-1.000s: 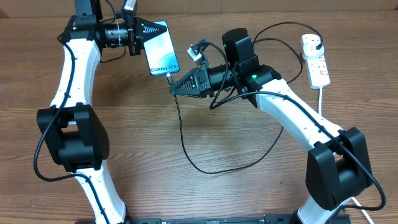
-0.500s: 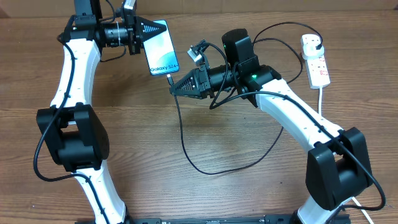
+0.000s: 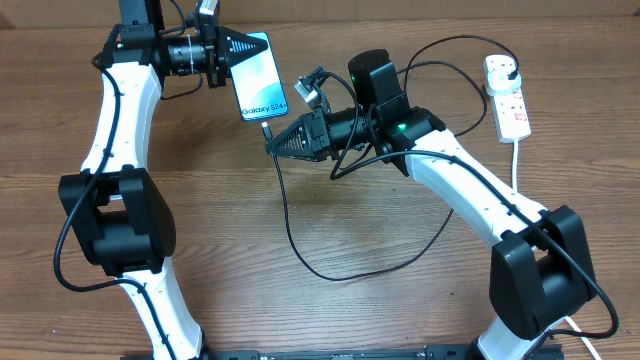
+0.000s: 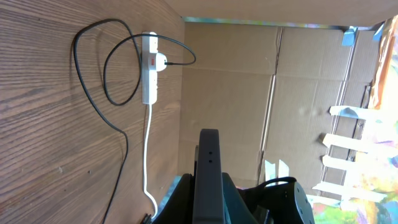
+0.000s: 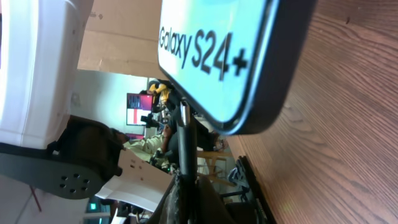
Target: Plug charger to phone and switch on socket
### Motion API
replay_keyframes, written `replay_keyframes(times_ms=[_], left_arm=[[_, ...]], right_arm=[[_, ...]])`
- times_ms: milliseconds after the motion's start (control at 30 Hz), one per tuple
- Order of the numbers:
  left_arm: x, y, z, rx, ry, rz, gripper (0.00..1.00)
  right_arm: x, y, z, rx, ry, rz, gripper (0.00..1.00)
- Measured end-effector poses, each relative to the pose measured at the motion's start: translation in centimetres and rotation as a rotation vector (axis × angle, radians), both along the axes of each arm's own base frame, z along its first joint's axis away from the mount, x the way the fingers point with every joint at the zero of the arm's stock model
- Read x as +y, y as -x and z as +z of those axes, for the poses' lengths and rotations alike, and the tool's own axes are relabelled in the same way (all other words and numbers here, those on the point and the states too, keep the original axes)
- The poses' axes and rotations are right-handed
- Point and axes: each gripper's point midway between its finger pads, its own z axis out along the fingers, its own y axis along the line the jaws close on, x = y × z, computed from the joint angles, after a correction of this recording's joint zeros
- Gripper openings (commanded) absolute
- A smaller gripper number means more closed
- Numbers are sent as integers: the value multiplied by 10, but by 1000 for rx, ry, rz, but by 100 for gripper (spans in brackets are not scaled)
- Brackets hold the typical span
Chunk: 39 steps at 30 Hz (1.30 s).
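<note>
My left gripper (image 3: 233,48) is shut on the phone (image 3: 259,77), held above the table's far side; its cyan screen reads "Galaxy S24+" in the right wrist view (image 5: 214,56). In the left wrist view the phone's black edge (image 4: 208,180) sits between my fingers. My right gripper (image 3: 272,145) is shut on the charger's connector tip (image 3: 266,129), just below the phone's bottom edge; whether it touches the port is unclear. The connector (image 5: 185,134) rises from my right gripper (image 5: 186,186) toward the phone. The black cable (image 3: 300,250) loops over the table to the white plug in the socket (image 3: 507,95), also seen in the left wrist view (image 4: 149,78).
The socket's thick white lead (image 3: 516,160) runs down the right side behind my right arm. The charger cable forms a wide loop at the middle of the wooden table (image 3: 380,310). A cardboard wall (image 4: 249,93) stands behind the table.
My right gripper with the connector has shifted slightly left and down. The left arm and phone have not moved.
</note>
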Motion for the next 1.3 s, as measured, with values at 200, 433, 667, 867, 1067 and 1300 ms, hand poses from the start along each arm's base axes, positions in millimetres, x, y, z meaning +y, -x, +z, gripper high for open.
replay_keyframes(times_ms=[200,433,667,867,1067,1300], left_arm=[[0,0,0,0,0,0,4],[0,0,0,0,0,0,4],[0,0,0,0,0,0,4],[0,0,0,0,0,0,5],[0,0,0,-1,0,0,5],[0,0,0,-1,0,0,5]], right_arm=[[0,-3,-1,0,7,-19,4],[1,-7,1,-5,5,-32,4],[1,-7,1,4,6,-35,4],[1,-7,1,4,6,-35,4],[-3,-10,1,10,4,-40,4],[-6,-11,0,23,8,-45,4]])
